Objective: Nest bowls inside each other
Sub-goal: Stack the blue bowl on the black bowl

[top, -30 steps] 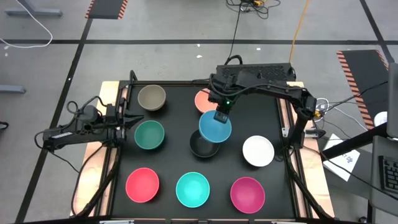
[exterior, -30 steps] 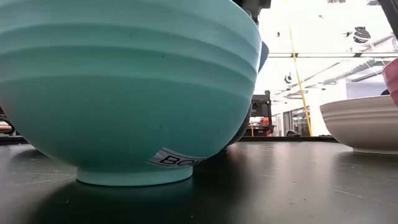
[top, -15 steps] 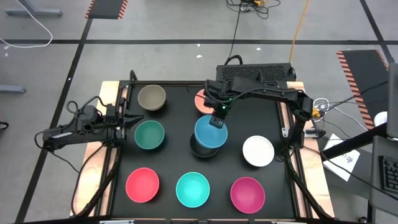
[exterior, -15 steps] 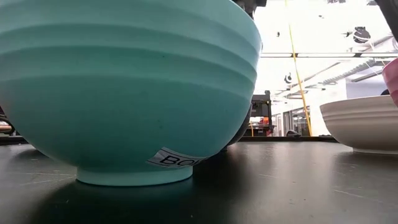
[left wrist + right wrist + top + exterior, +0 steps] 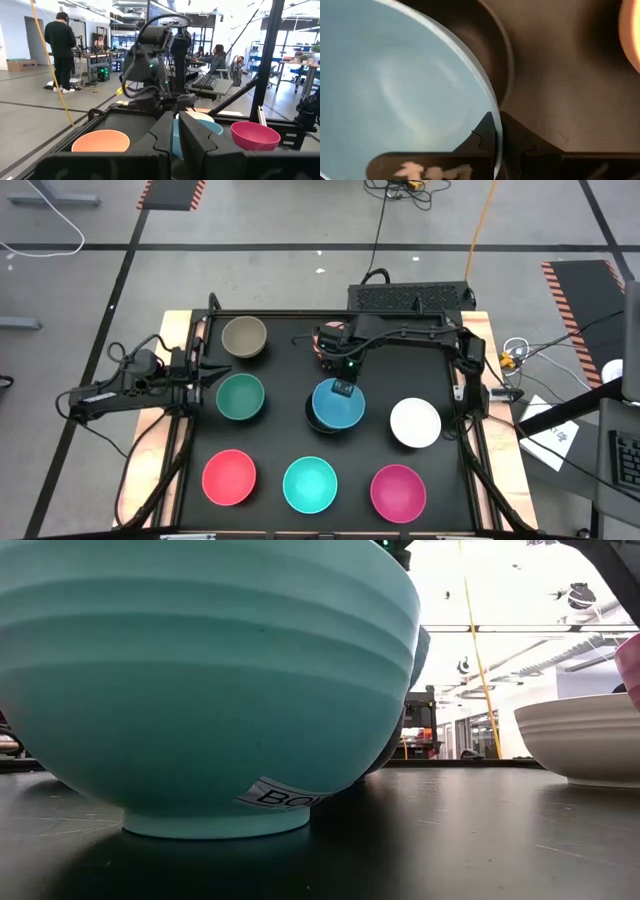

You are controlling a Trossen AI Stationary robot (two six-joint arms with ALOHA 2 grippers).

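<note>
Since a second ago I see my right gripper (image 5: 345,387), fingers pinched on the rim of the blue bowl (image 5: 336,406), has carried this plain, smooth pale-blue bowl from beside the black bowl (image 5: 314,416) to over it, tilted, while my left gripper (image 5: 213,372) waits, fingers pressed together, beside the dark green bowl (image 5: 240,397).

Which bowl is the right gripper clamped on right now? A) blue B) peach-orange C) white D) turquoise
A: in the right wrist view the right gripper has its fingers pinched on the rim of the blue bowl, which sits over the black bowl; the high view shows the same at mid-table.
</note>
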